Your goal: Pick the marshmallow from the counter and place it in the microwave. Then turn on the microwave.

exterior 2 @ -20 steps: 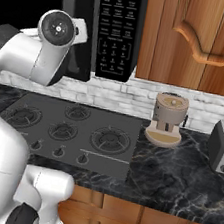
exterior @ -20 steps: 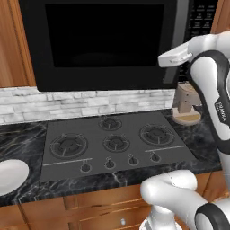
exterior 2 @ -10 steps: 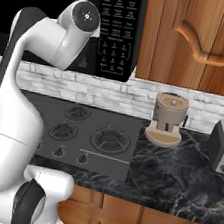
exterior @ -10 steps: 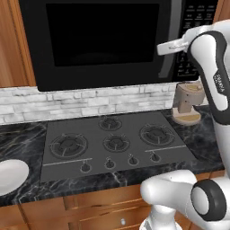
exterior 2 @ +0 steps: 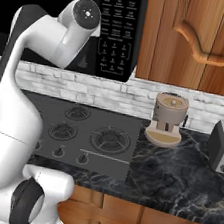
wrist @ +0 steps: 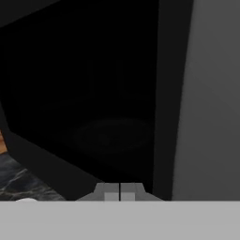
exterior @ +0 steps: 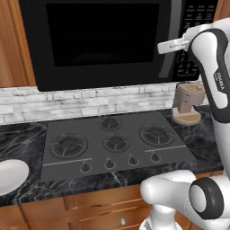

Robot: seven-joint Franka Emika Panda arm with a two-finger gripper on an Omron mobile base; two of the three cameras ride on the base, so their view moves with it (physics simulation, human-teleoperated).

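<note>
Fingers pressed together at the microwave door

Far left on the black veined marble desk (exterior: 27, 134): round white plate (exterior: 11, 175). Centre: dark grey stovetop (exterior: 112, 143) with 4 burners. Above: large black microwave (exterior: 99, 40), dark glass door closed. Marshmallow nowhere to be made out. Right: 2 fingers (wrist: 120, 192) closed together, holding nothing, close before grey handle strip (wrist: 211, 93). Beyond: tan coffee grinder (exterior: 188, 103).

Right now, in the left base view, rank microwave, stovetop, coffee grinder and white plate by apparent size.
1. microwave
2. stovetop
3. and 4. coffee grinder and white plate: look alike; the plate is cut off by the frame edge, so unranked.
</note>
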